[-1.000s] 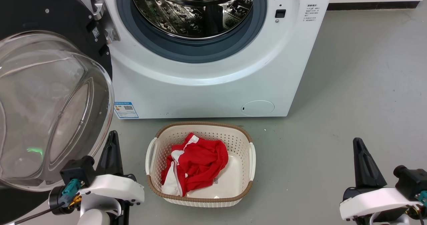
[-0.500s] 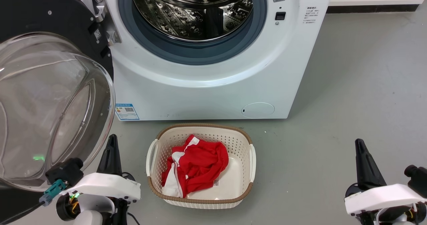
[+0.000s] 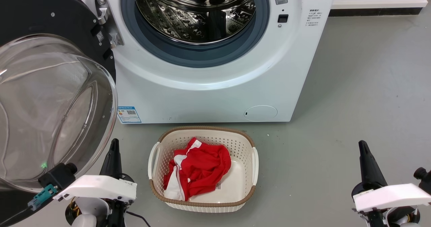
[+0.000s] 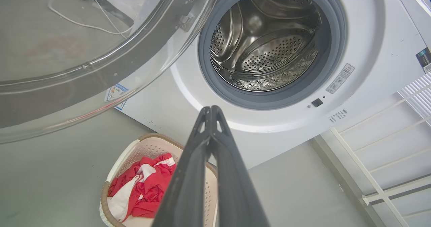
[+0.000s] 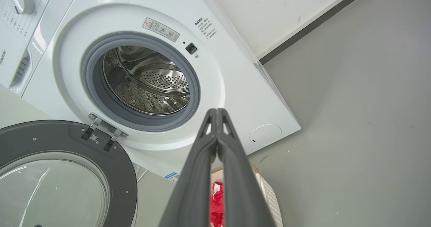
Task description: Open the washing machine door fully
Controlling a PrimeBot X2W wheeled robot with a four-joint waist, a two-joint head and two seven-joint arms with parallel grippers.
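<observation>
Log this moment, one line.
washing machine door: wide open | left end effector: shut | right end effector: shut | basket: red garment

"Hisense" stands on the panel of the washing machine [image 5: 235, 85]. Its blue label [image 3: 129, 114], its warning sticker [image 5: 160, 29] and the code tag [image 3: 100, 36] on the washing machine door [image 3: 50, 14] are too small to read.

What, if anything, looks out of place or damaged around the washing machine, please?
Nothing stands out. The washing machine door hangs wide open on its hinge, the drum looks empty, and the red garment lies inside the upright basket.
</observation>
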